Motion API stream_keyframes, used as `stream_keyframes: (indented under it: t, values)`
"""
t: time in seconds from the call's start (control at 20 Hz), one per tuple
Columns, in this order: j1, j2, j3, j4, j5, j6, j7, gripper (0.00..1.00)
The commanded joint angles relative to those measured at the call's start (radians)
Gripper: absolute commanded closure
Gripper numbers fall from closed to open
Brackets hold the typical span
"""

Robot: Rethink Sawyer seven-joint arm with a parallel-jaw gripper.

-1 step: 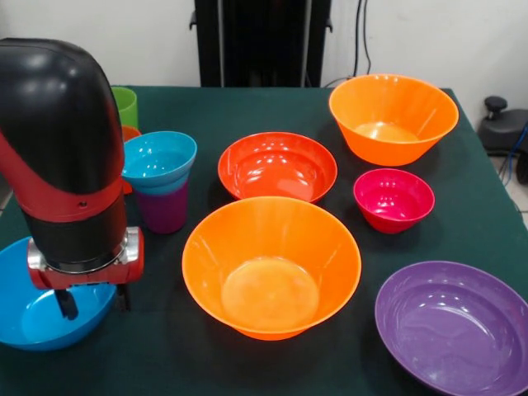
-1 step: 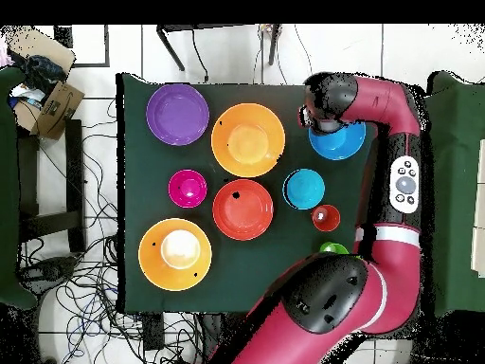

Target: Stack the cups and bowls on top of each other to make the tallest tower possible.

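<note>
One stage built: small teal bowl (image 1: 159, 160) seated on purple cup (image 1: 163, 206). Gripper (image 1: 91, 301) fingers spread, empty, astride the rim of large blue bowl (image 1: 33, 318) at left. Remaining: red-orange bowl (image 1: 277, 166), orange bowls (image 1: 271, 266), magenta bowl (image 1: 393, 199), purple bowl (image 1: 455, 325) unstacked.

Small bowl (image 1: 159, 158) sits on cup (image 1: 162, 206); fingers (image 1: 66, 304) astride large bowl's rim
</note>
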State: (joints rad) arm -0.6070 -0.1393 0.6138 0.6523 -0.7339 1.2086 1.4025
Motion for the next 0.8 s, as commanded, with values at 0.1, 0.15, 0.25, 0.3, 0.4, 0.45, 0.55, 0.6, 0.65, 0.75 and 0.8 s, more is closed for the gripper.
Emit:
stream_keyframes:
  t: [0.1,0.15,0.25,0.3,0.4,0.45,0.55,0.6,0.65,0.75,0.8]
  values:
    - [0.006,0.006,-0.035,0.130,0.003,-0.074,-0.158,0.00]
    - [0.005,0.006,-0.037,0.136,0.003,-0.082,-0.159,0.00]
    - [0.006,0.013,-0.037,0.130,0.001,-0.093,-0.160,0.00]
    - [0.007,0.016,-0.038,0.127,-0.001,-0.097,-0.160,0.00]
    - [0.008,0.013,-0.046,0.134,-0.008,-0.110,-0.163,1.00]
    - [0.008,0.011,-0.049,0.135,-0.013,-0.116,-0.167,1.00]
    - [0.009,0.004,-0.059,0.140,-0.022,-0.129,-0.160,1.00]
    - [0.011,0.002,-0.066,0.137,-0.026,-0.132,-0.147,1.00]
    - [0.013,0.000,-0.073,0.134,-0.030,-0.136,-0.133,1.00]
    - [0.018,-0.010,-0.079,0.126,-0.034,-0.133,-0.132,1.00]
    - [0.018,-0.011,-0.081,0.123,-0.033,-0.132,-0.134,1.00]
